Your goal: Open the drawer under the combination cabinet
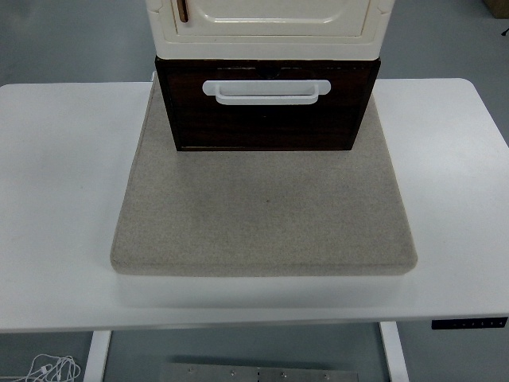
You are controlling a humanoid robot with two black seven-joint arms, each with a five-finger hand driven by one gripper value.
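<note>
One dark drawer [266,115] faces the table's near edge, its white handle [266,92] lying left-to-right; neither robot hand is visible, so their state is unknowable.

**A:** ok so what do your arms look like in this shot? Colours, cables, screws, whatever you've got.

**B:** honestly can't tell you anything from this one. Neither my left hand nor my right hand is in view, so there are no fingers, no casing and no wiring to go on. Both side edges of the picture, where my arms would come in, show the white desk [64,159] and grey floor.

**A:** not even a bit of wrist in a corner?

**B:** nope. None of my body shows here, and I'm not going to make up colours or markings.
</note>
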